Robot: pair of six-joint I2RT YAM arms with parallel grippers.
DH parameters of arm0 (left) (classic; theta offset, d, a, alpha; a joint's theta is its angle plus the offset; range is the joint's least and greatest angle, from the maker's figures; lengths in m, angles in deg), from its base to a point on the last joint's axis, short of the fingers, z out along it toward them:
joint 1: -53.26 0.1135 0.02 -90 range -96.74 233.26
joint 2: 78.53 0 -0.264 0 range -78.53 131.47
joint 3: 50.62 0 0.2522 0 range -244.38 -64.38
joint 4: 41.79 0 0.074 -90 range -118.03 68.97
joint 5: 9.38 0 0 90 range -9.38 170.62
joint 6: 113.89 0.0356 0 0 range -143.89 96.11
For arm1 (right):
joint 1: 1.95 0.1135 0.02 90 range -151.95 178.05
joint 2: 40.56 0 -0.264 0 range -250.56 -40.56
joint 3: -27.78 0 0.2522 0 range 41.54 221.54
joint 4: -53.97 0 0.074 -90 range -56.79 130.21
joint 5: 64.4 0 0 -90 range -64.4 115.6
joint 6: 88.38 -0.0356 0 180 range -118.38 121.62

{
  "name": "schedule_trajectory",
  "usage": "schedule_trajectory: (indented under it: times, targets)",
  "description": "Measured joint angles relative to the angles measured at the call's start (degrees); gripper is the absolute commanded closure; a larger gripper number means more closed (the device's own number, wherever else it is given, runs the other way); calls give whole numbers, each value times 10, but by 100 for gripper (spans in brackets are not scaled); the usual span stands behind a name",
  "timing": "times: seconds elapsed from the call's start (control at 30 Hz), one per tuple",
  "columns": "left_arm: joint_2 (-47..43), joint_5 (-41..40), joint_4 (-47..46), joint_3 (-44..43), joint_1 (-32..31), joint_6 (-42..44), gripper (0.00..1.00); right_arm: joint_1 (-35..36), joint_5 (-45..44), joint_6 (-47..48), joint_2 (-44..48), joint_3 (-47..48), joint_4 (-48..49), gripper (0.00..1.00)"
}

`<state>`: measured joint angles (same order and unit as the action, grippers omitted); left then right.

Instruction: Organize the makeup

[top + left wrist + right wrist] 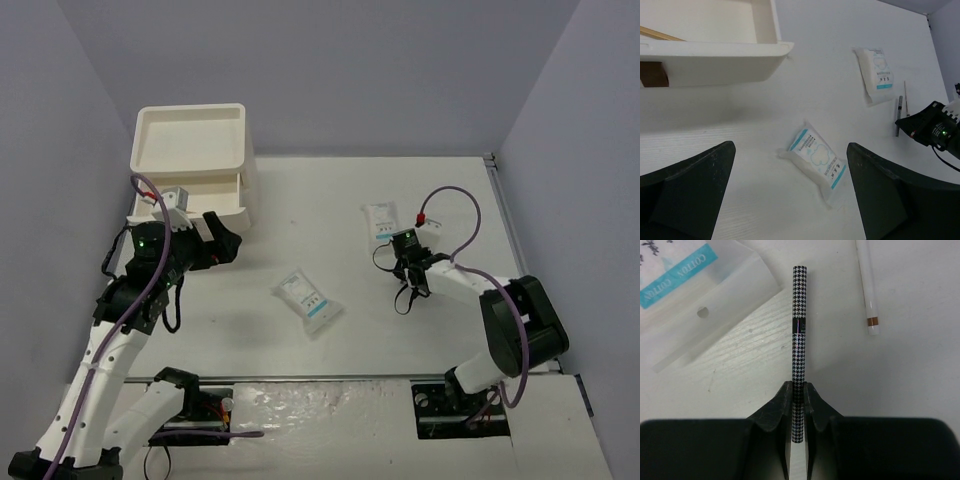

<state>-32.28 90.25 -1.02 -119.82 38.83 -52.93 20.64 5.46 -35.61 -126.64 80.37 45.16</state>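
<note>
Clamping a slim, black-and-white houndstooth pencil [799,330], the right hand [798,391] sits closed — left hand [790,147] gapes empty.

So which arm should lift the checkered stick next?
The right arm. The right jaws are shut on the thin black-and-white checkered stick. The left jaws hang open, far off beside the white plastic drawer box.

Left arm [105,350] and right arm [470,290] are both white shells with chunky black joints, and a purple cable [470,215] loops along each. Tiny green light [143,240] on the left wrist. Left gripper [225,245] has matte black wedge fingers [690,190].
</note>
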Motion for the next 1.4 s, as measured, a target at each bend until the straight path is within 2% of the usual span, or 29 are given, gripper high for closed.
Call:
schedule_trajectory:
  times: [0.1,0.23,0.37,0.57,0.77,0.87,0.97,1.17,1.23,1.3,1.33,1.4]
  targets:
    - [20,-2,-16,0,-46,-20,7,21,0,21,67,-7,-8,100]
    - [52,-3,-49,-4,-115,-48,7,86,11,62,184,-8,1,100]
    - [108,-8,-99,-29,-178,-71,7,144,78,107,251,-7,50,100]
    - [197,-19,-160,-85,-248,-91,7,196,170,170,266,-2,125,100]
    - [246,-36,-197,-115,-271,-107,9,235,229,211,264,8,187,100]
    - [260,-47,-206,-121,-276,-112,14,236,244,220,264,9,211,100]
    - [268,-55,-211,-121,-278,-121,30,236,250,224,262,9,221,98]
    - [273,-64,-236,-121,-284,-138,94,236,251,226,262,9,231,93]
    - [273,-65,-245,-120,-284,-143,100,236,251,226,261,9,234,93]
    - [273,-65,-249,-120,-285,-147,100,236,251,226,259,9,239,92]
    - [273,-66,-250,-120,-286,-148,100,236,251,226,258,9,241,89]
    - [273,-67,-253,-119,-286,-150,100,236,251,226,258,9,242,70]
